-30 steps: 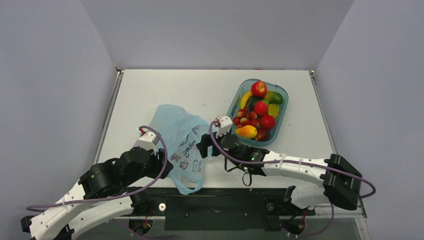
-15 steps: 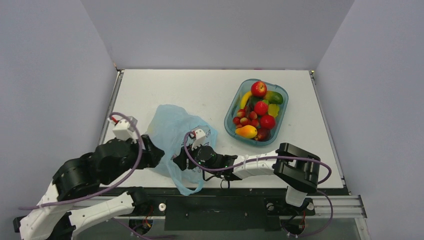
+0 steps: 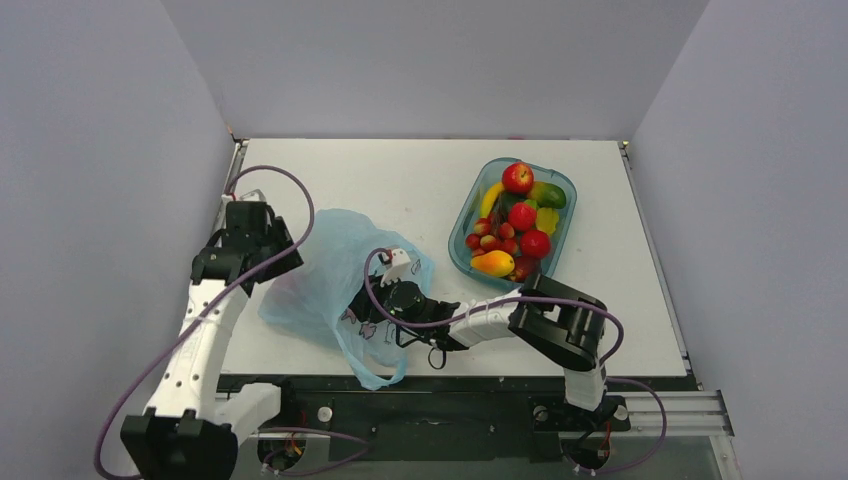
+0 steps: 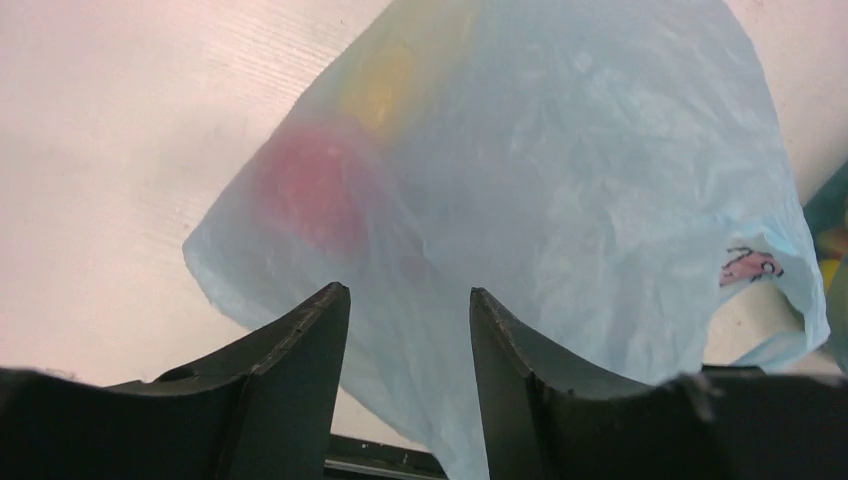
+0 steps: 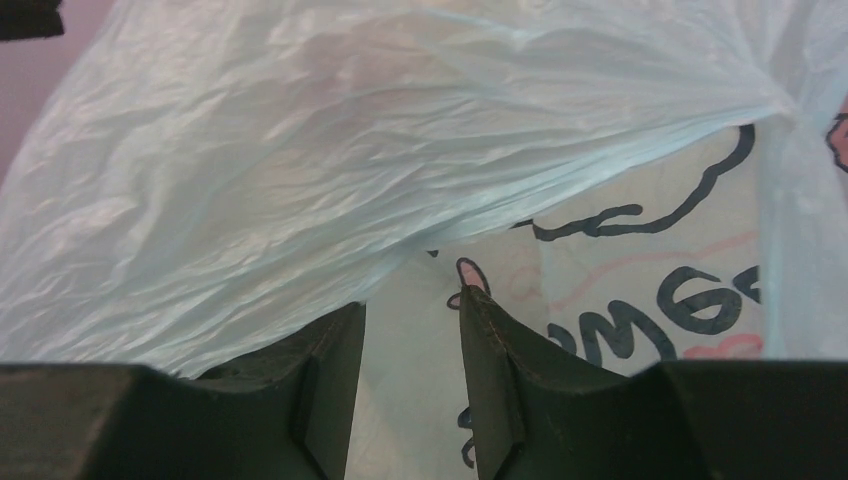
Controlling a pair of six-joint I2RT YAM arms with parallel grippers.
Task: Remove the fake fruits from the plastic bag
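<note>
The light-blue plastic bag (image 3: 325, 275) lies crumpled on the table, printed side toward the near edge. Through its film, the left wrist view shows a red fruit (image 4: 310, 190) and a yellow-orange one (image 4: 385, 85) inside. My left gripper (image 3: 268, 252) is at the bag's left edge. In its own view the left gripper (image 4: 408, 290) stands open, with nothing between its fingers and the bag below. My right gripper (image 3: 372, 305) is at the bag's printed near side. In its own view the right gripper (image 5: 412, 300) shows a narrow gap, flat printed film in it, the upper layer draped over one finger.
A teal transparent tub (image 3: 563, 238) stands at the back right, holding red apples, strawberries, a mango and other toy fruit. One bag handle (image 3: 375, 378) hangs over the table's near edge. Grey walls close in both sides.
My left arm swung up from the near edge to the bag's left side. The right arm moved left from beside the tub to the bag and its jaws narrowed. The bag lies about where it was.
</note>
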